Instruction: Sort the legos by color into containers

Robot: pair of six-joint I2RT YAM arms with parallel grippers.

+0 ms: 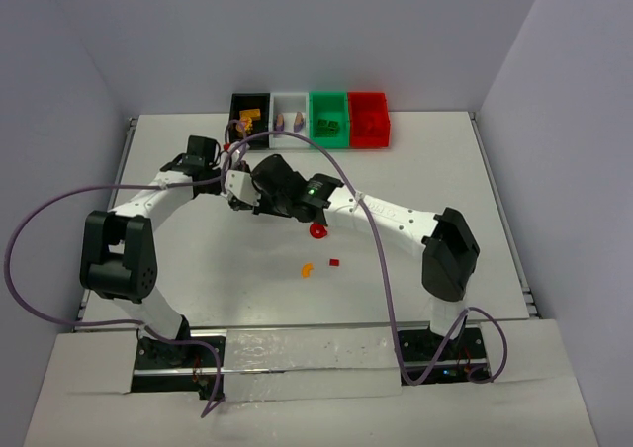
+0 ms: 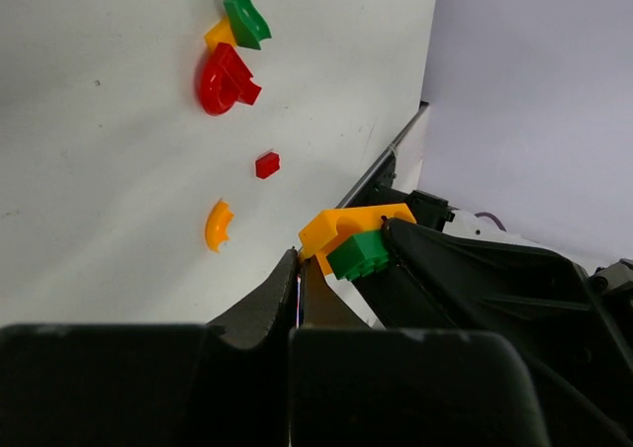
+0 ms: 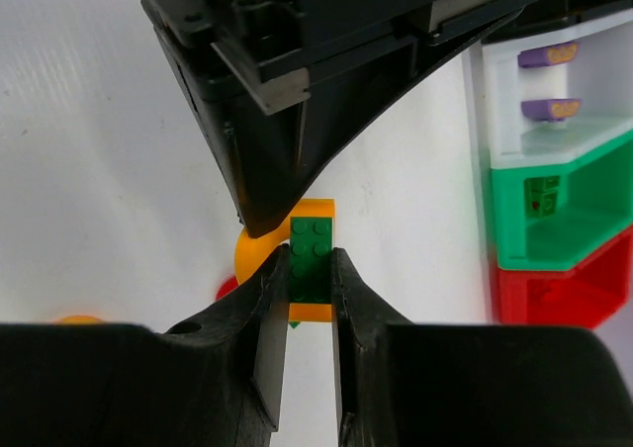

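Note:
Both grippers meet above the table's middle on one stacked lego. My right gripper (image 3: 310,261) (image 1: 261,188) is shut on its green brick (image 3: 313,254) (image 2: 360,254). My left gripper (image 2: 299,261) (image 1: 240,185) is shut on the tip of its orange piece (image 2: 341,225) (image 3: 316,211). On the table lie a red curved piece (image 1: 317,231) (image 2: 222,79) joined to a green piece (image 2: 245,17) and an orange piece (image 2: 219,34), a small red brick (image 1: 334,263) (image 2: 267,164) and an orange curved piece (image 1: 307,269) (image 2: 217,224).
At the table's far edge stand four bins in a row: black (image 1: 251,97) with orange legos, white (image 1: 290,96) (image 3: 495,101) with purple pieces (image 3: 550,109), green (image 1: 328,95) (image 3: 569,234) with green bricks, red (image 1: 367,95) (image 3: 554,294). Purple cables arch over both arms.

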